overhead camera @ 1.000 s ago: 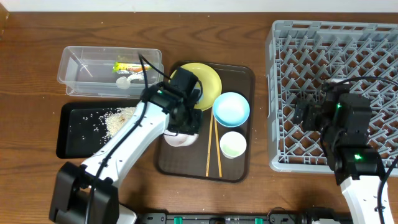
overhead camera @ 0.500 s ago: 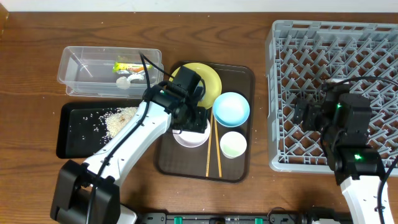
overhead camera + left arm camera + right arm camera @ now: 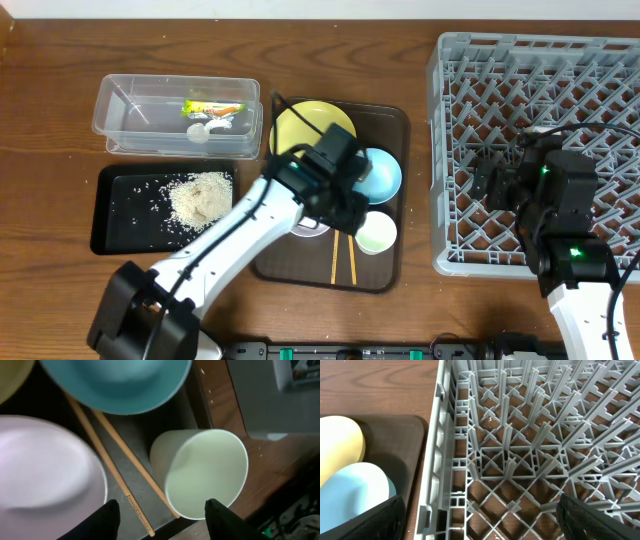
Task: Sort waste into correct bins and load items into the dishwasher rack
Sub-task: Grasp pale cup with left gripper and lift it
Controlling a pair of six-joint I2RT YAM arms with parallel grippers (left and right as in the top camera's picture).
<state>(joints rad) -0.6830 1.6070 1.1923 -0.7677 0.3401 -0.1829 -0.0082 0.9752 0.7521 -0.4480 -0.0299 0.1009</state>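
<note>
**Left jaws half open over chopsticks and cup; right jaws wide above the rack**

The left gripper [image 3: 162, 519] hangs with its jaws about half open and nothing held. The wooden chopsticks [image 3: 116, 457] run slantwise through the gap between them, ending just ahead of the left-hand finger. The pale cup [image 3: 206, 474] stands upright ahead of the other finger, just beside the sticks. The white bowl [image 3: 45, 470] sits outside the jaws on the far side of the chopsticks. The light blue bowl [image 3: 117, 385] and an edge of the yellow plate [image 3: 10, 375] lie farther ahead. All of these rest on the brown serving tray [image 3: 390, 255].

The right gripper [image 3: 480, 515] is spread wide and empty, with the grey dishwasher rack [image 3: 520, 435] and its pegs directly beneath and ahead.

Well away from the left jaws, the clear tub [image 3: 120, 135] holds the snack wrapper [image 3: 212, 107] and white scrap [image 3: 203, 129]. The rice grains [image 3: 200, 195] are heaped in the black tray [image 3: 120, 235]. Everything stands on a wooden table [image 3: 60, 60].
</note>
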